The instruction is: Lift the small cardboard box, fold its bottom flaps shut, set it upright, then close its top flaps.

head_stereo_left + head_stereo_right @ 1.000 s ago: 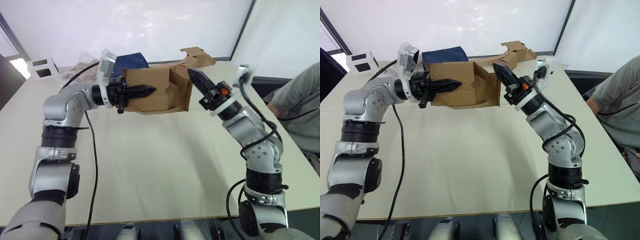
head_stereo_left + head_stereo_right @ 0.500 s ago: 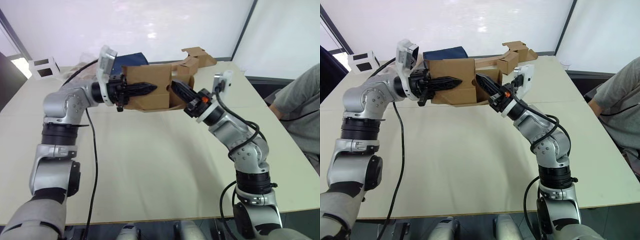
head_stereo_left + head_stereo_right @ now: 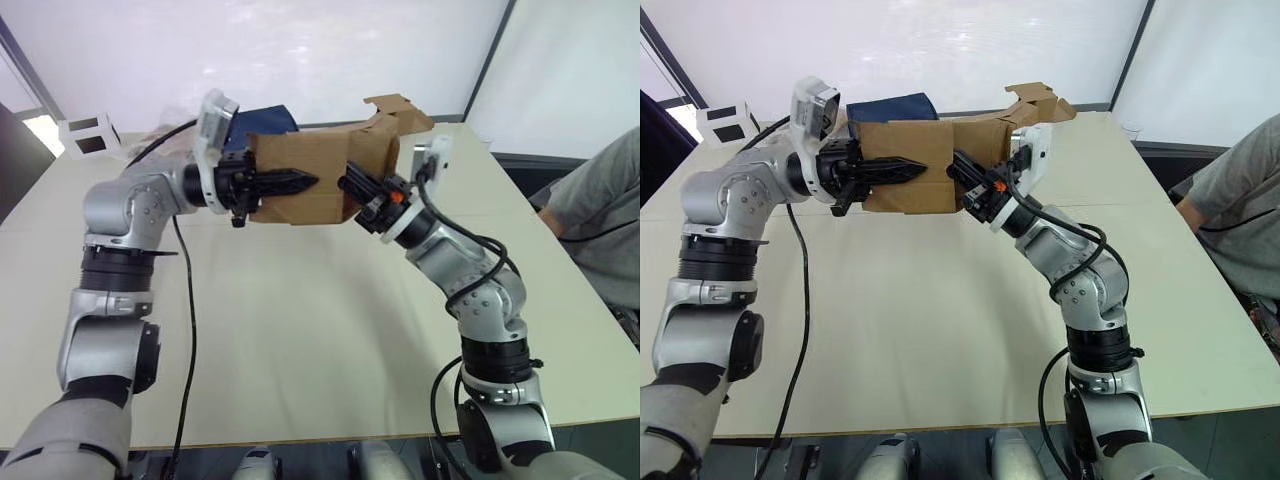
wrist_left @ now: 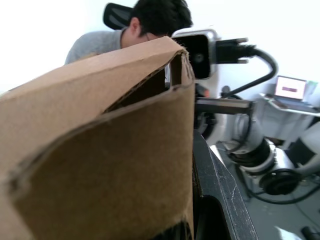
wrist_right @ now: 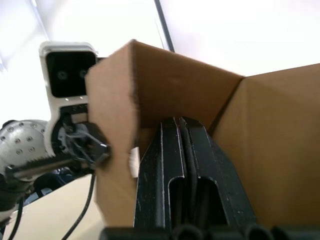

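Brown corrugated card, matte and unprinted: the small cardboard box hangs in the air above the far half of the table, lifted clear of it. The left gripper reaches across the box's near wall, its black tapered fingers together and clamped on the panel, one finger lying flat on the outside face. From the left wrist the raw fluted edge of the card shows close up, with a black finger pressed alongside it. The right gripper is pushed into the box's open end on the robot's right, fingers pressed together, with card walls rising on both sides of them; a flap stands bent at a sharp crease beside them. Past the box, at the table's far edge, lie a dark blue block and a smaller brown box with loose card pieces. A white cube with dark windows sits at the far left corner. A person in a grey shirt sits off the table's right edge.
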Tool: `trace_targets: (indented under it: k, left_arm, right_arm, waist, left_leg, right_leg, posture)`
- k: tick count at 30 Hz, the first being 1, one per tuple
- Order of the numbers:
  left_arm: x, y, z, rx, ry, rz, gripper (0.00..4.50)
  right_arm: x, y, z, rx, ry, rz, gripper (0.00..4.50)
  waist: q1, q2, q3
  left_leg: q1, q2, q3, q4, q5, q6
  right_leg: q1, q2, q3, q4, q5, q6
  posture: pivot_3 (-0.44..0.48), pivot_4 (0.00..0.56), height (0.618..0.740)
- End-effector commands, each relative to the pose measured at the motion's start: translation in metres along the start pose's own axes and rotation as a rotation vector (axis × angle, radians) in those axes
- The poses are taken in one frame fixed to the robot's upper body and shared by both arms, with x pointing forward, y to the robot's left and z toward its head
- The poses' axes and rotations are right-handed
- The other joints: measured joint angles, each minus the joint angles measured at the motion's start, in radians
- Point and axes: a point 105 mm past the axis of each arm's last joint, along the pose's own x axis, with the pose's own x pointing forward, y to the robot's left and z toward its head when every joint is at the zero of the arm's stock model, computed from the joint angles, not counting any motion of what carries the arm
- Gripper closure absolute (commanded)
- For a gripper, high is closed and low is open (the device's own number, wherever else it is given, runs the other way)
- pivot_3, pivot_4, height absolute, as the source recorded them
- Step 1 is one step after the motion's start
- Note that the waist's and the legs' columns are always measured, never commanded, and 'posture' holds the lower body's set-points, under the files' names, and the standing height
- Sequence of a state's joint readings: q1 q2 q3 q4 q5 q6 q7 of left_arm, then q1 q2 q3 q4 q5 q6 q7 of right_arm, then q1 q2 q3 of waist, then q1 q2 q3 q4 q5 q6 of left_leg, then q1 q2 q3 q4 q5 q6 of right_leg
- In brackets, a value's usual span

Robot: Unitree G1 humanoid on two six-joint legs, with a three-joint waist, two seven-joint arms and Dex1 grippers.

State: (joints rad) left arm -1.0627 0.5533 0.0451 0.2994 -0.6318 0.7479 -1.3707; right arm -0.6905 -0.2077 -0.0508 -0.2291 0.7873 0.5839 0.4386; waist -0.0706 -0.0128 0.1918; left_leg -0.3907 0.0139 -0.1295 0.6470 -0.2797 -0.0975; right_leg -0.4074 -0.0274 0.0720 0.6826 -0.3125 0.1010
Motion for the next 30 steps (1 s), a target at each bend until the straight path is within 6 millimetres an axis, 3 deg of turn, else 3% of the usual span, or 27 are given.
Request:
trace_targets:
  k: [1,9,22,23,26,30]
  left_arm:
    - [0.010,0.006,0.008,0.190,0.033,0.055,4.50]
    - [0.017,0.008,0.009,0.267,0.029,0.058,4.50]
    - [0.017,0.011,0.006,0.259,0.024,0.059,4.50]
    - [0.017,0.011,0.006,0.259,0.024,0.058,4.50]
    - [0.018,0.009,0.008,0.248,0.015,0.044,4.50]
    - [0.019,0.006,0.010,0.233,0.008,0.029,4.50]
  right_arm:
    - [0.008,0.015,0.017,-0.055,-0.042,0.064,4.45]
    - [-0.007,0.005,0.024,-0.193,0.013,0.024,4.45]
    - [-0.067,-0.016,0.043,-0.234,0.131,-0.059,4.45]
    - [-0.070,-0.016,0.040,-0.225,0.155,-0.051,4.45]
    - [-0.083,-0.025,0.005,-0.286,0.340,-0.081,4.45]
    - [-0.080,-0.038,-0.018,-0.324,0.393,-0.109,4.45]
  waist:
    - [0.001,0.000,0.000]
    - [0.001,0.000,0.000]
    - [0.001,0.000,0.000]
    - [0.000,0.000,0.000]
    - [0.002,0.000,0.000]
    - [0.000,0.000,0.000]
  left_leg:
    - [0.000,0.000,0.000,0.000,0.000,0.000]
    - [0.000,0.000,0.000,0.000,0.000,0.000]
    - [0.000,0.000,0.000,0.000,-0.001,0.002]
    - [0.000,0.000,0.000,0.000,-0.001,0.002]
    - [0.000,0.000,0.000,0.000,-0.001,0.002]
    - [0.000,0.000,0.000,0.001,-0.001,0.002]
  right_leg:
    - [0.000,0.000,0.000,0.000,0.000,0.000]
    - [0.000,0.000,0.000,0.000,0.000,0.000]
    - [0.000,0.000,0.000,-0.001,0.000,0.000]
    - [0.000,0.000,0.000,-0.001,0.000,0.000]
    - [0.000,0.000,0.000,-0.001,0.000,0.000]
    - [0.000,0.000,0.000,-0.001,0.000,0.000]
  posture:
    - [0.000,0.150,0.740]
    - [0.000,0.150,0.740]
    - [0.000,0.150,0.740]
    - [0.000,0.150,0.740]
    - [0.000,0.150,0.740]
    - [0.000,0.150,0.740]
